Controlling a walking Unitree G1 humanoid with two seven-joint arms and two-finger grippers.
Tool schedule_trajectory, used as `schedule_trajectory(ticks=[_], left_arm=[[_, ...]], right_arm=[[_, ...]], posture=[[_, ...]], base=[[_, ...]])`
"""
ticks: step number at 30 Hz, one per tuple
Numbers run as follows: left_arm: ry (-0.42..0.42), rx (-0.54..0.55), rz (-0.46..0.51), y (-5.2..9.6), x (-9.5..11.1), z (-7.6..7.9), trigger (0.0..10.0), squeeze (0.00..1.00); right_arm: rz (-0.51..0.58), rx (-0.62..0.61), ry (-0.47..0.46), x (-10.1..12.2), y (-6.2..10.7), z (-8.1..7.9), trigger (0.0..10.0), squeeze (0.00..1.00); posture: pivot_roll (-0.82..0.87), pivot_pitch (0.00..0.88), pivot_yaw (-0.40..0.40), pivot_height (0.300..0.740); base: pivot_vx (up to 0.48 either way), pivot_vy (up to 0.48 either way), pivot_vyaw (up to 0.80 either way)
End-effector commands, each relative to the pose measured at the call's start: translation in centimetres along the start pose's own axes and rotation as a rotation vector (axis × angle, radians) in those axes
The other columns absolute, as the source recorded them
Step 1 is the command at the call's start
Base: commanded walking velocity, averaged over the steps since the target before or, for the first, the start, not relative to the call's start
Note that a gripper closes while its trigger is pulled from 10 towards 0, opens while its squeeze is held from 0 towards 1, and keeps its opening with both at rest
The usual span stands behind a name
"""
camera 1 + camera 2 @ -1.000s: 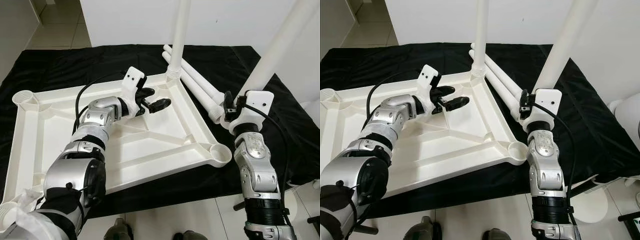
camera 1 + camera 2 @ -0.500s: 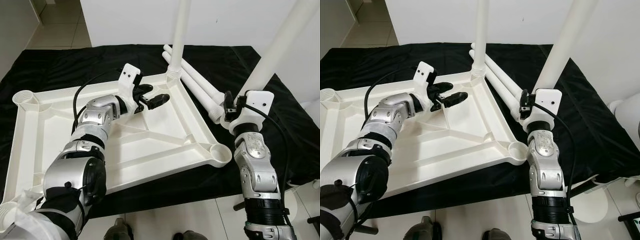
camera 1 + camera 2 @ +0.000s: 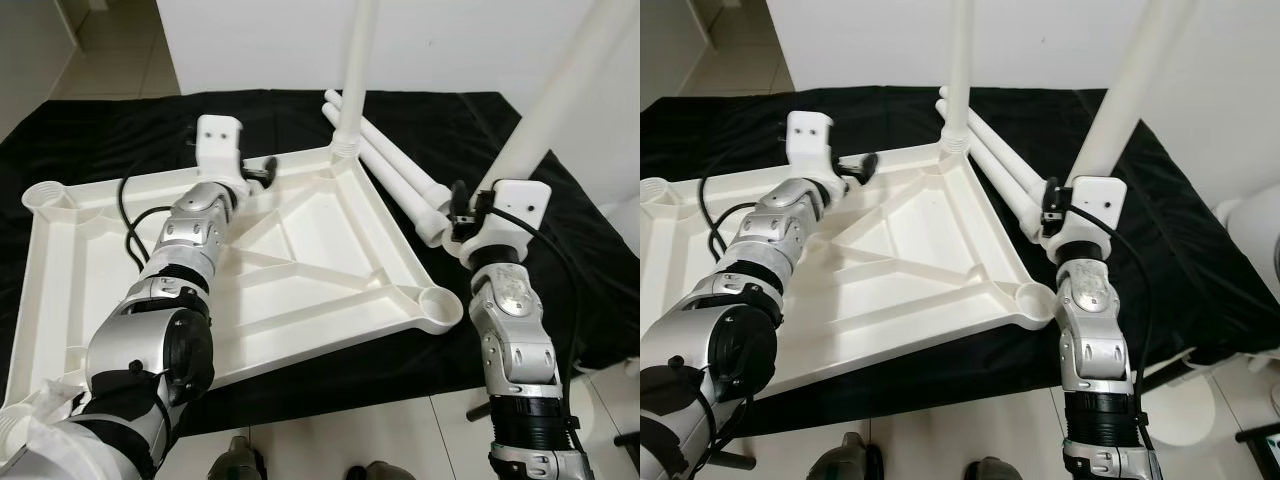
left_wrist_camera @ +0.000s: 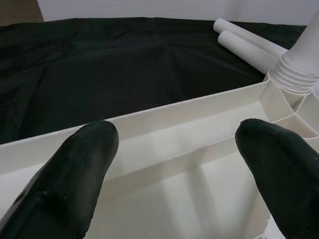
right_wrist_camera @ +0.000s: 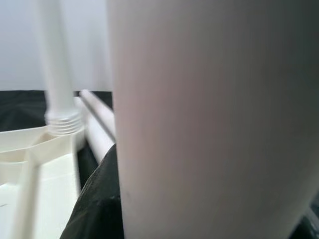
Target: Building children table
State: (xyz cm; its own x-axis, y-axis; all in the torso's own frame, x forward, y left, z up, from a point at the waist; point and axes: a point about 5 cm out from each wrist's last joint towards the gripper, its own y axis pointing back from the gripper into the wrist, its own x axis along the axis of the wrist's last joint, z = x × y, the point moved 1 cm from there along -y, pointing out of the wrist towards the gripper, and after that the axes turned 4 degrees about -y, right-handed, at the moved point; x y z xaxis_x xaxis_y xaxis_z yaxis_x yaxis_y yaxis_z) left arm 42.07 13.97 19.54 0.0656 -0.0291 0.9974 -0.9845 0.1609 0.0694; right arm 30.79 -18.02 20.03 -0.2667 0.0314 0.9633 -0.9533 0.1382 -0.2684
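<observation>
A white tabletop (image 3: 300,290) lies upside down on a black cloth (image 3: 120,130). One white leg (image 3: 355,70) stands upright in its far right corner socket. Two more legs (image 3: 400,175) lie side by side on the cloth behind that corner. My left gripper (image 3: 262,172) hovers open just over the tabletop's far rim (image 4: 164,112), its fingers (image 4: 79,164) spread wide with nothing between them. My right gripper (image 3: 460,212) is shut on a fourth leg (image 3: 555,95), held tilted upward beside the tabletop's right edge. The near right socket (image 3: 437,305) stands open.
A white wall (image 3: 460,40) runs behind the cloth. Tiled floor (image 3: 400,440) lies in front, and my feet (image 3: 235,462) show at its lower edge. The far left socket (image 3: 52,195) is empty. A white rounded object (image 3: 1255,230) sits off the cloth at the right.
My left gripper has drawn back from over the tabletop's inner panel to its far rim, moving left and away, with the wrist turned. The right arm and its leg have not moved.
</observation>
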Motion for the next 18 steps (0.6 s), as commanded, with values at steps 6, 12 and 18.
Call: schedule_trajectory(ticks=[6,12,18], left_arm=[[-0.021,-0.023,0.001,0.0,-0.3,0.9,10.0,0.0],[-0.067,-0.183,0.131,0.2,0.9,3.4,10.0,0.0],[-0.132,-0.439,0.214,1.6,0.7,5.0,10.0,0.0]], right_arm=[[0.017,0.0,0.003,0.2,0.0,-0.1,10.0,0.0],[0.017,0.008,0.004,0.2,0.1,-0.1,10.0,0.0],[0.018,0.015,0.004,0.2,0.3,-0.2,10.0,0.0]], posture=[[0.02,0.03,-0.011,0.74],[0.01,0.031,-0.008,0.74],[0.01,0.032,-0.008,0.74]], base=[[0.0,0.0,0.0],[0.0,0.0,0.0],[0.0,0.0,0.0]])
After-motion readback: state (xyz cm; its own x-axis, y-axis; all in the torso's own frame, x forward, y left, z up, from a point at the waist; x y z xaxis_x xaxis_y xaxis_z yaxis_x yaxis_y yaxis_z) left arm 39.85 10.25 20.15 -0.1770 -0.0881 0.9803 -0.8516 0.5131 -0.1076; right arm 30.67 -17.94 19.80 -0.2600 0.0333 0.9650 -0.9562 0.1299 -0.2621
